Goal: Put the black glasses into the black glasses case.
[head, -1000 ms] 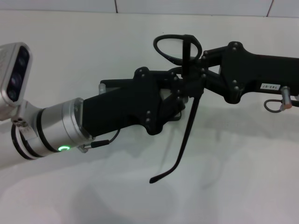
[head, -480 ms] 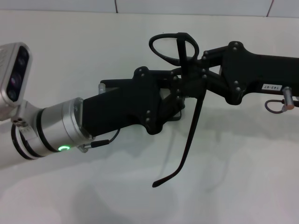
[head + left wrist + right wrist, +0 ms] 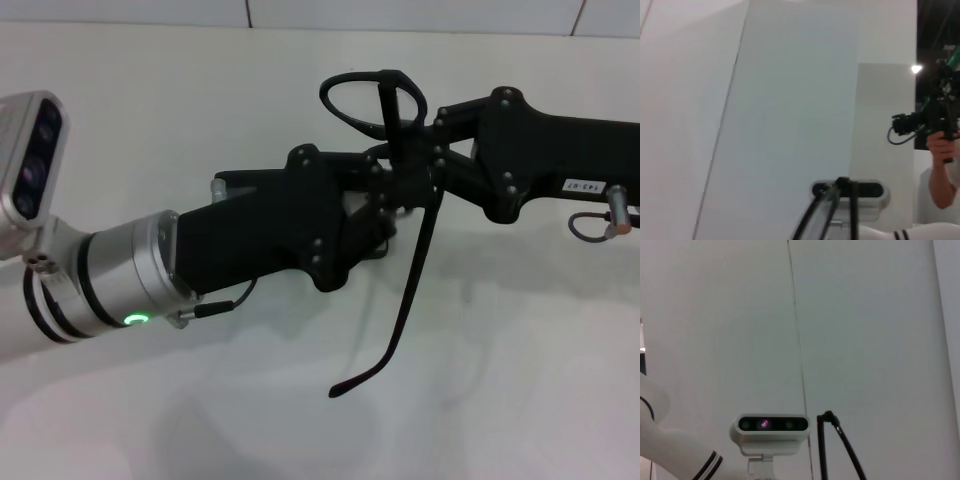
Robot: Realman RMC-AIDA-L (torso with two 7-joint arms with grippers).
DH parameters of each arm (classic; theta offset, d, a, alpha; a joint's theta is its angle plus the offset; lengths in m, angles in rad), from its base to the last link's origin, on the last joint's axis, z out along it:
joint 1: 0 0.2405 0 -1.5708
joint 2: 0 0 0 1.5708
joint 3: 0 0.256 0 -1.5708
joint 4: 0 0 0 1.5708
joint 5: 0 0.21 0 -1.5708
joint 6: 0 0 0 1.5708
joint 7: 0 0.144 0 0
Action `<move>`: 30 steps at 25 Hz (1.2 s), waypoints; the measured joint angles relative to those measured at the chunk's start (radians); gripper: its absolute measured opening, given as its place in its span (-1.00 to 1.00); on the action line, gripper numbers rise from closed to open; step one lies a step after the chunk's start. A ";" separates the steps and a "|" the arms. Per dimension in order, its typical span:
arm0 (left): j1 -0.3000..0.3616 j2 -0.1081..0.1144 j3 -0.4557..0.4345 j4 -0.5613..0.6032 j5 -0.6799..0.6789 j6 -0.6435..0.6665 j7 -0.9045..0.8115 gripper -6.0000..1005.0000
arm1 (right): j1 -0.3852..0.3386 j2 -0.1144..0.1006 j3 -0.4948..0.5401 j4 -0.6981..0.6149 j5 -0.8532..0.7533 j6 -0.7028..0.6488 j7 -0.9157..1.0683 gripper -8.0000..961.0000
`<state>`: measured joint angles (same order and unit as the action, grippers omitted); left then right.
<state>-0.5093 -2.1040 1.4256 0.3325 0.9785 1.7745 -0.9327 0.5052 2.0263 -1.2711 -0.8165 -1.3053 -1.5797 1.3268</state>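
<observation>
Meeting above the white table (image 3: pixel 150 130), the left gripper (image 3: pixel 375 215) and right gripper (image 3: pixel 425 160) both clamp the black glasses (image 3: pixel 385 110), one temple arm dangling.

The two grippers meet at mid-scene in the head view, and where the left gripper (image 3: pixel 375 215) overlaps the right gripper (image 3: pixel 415 170) their black fingers merge, so it cannot be told how either set stands. The black glasses (image 3: pixel 385 110) show one lens ring far of the grippers and one temple arm hanging toward the near side; the second lens and the bridge are hidden behind the grippers. The right arm is cut off by the right edge. In the wrist views only thin black strips of the frame rise from the picture edges.
</observation>
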 joint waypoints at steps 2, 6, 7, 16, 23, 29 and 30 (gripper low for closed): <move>0.000 0.003 0.019 0.010 0.006 0.013 0.002 -0.81 | -0.004 0.000 0.005 0.001 0.000 0.004 0.000 -0.81; 0.000 0.009 0.063 0.031 0.005 0.075 0.029 -0.82 | -0.015 -0.003 0.030 0.003 0.001 0.006 -0.001 -0.81; 0.000 0.009 0.062 0.033 0.005 0.086 0.033 -0.82 | -0.018 -0.003 0.040 0.004 0.001 0.003 -0.002 -0.81; 0.034 0.015 0.025 0.028 -0.022 0.175 0.088 -0.82 | -0.061 -0.009 0.228 0.041 0.130 -0.261 -0.001 -0.81; 0.023 0.009 0.046 0.010 0.009 0.131 0.109 -0.82 | -0.059 -0.002 0.263 0.117 0.336 -0.450 -0.043 -0.81; -0.033 -0.001 0.169 0.010 0.024 0.084 0.172 -0.82 | 0.022 0.001 0.186 0.289 0.422 -0.433 -0.252 -0.81; -0.036 -0.002 0.176 0.011 0.020 0.083 0.176 -0.82 | 0.041 0.001 0.179 0.318 0.422 -0.427 -0.273 -0.81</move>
<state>-0.5454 -2.1057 1.6011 0.3439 0.9986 1.8575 -0.7568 0.5458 2.0275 -1.0924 -0.4983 -0.8832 -2.0068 1.0540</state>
